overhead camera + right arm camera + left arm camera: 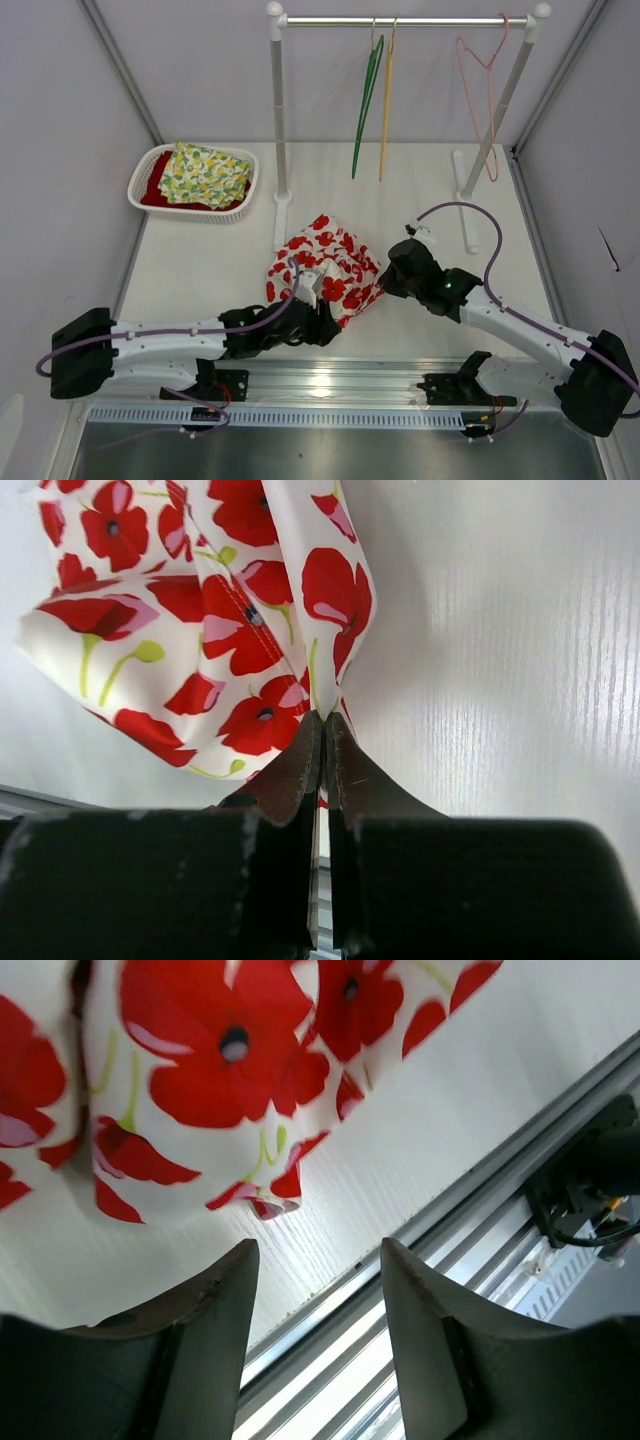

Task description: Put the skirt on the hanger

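The skirt (pixel 325 262), white with red poppies, lies bunched at the middle of the table. My right gripper (pixel 384 286) is at its right edge, and in the right wrist view it (pixel 325 716) is shut on a fold of the skirt's hem (pixel 330 630). At the skirt's near-left side, my left gripper (pixel 316 312) stands open. Its fingers (pixel 318 1250) have nothing between them, and the skirt (pixel 210 1070) lies just beyond the tips. A green hanger (pixel 368 100), a yellow hanger (pixel 386 100) and a pink hanger (pixel 485 80) hang on the rail (pixel 420 20) at the back.
A white basket (pixel 190 212) with folded yellow-green and red cloth stands at the back left. The rack's two white posts (pixel 280 120) stand on feet on the table behind the skirt. A metal rail (pixel 480 1210) runs along the near edge.
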You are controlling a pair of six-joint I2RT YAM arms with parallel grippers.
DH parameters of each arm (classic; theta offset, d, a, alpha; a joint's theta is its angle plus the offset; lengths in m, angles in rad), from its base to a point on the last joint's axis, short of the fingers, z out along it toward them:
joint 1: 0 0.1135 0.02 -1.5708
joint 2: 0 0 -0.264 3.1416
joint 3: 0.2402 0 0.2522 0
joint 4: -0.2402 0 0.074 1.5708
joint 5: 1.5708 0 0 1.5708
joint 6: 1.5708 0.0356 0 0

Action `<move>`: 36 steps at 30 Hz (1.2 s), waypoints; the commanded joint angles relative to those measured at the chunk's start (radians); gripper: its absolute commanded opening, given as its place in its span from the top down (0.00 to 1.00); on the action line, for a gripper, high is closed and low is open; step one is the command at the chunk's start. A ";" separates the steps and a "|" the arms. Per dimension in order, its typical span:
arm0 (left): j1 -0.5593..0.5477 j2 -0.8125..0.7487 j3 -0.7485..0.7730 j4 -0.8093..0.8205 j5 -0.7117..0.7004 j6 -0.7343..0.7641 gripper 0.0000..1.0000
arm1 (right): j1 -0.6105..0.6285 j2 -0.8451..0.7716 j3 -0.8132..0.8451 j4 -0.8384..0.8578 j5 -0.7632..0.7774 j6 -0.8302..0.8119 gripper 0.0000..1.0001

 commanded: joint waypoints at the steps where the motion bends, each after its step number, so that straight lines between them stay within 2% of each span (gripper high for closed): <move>1: -0.080 0.101 0.013 0.067 -0.106 -0.063 0.45 | -0.012 -0.022 0.074 -0.030 0.037 -0.021 1.00; 4: -0.112 0.207 0.050 0.062 -0.170 -0.132 0.48 | -0.012 -0.017 0.082 -0.039 0.028 -0.022 1.00; 9: -0.121 0.337 0.082 0.111 -0.246 -0.166 0.47 | -0.015 -0.020 0.083 -0.045 0.020 -0.025 1.00; 17: -0.123 0.398 0.117 0.193 -0.252 -0.127 0.44 | -0.014 -0.022 0.085 -0.048 0.002 -0.039 1.00; 24: -0.121 0.474 0.131 0.171 -0.276 -0.167 0.44 | -0.017 -0.016 0.085 -0.039 -0.013 -0.047 1.00; 30: -0.121 0.465 0.133 0.142 -0.342 -0.180 0.50 | -0.018 -0.011 0.085 -0.034 -0.019 -0.050 1.00; 36: -0.121 0.494 0.156 0.118 -0.365 -0.184 0.69 | -0.020 -0.017 0.082 -0.041 -0.016 -0.050 1.00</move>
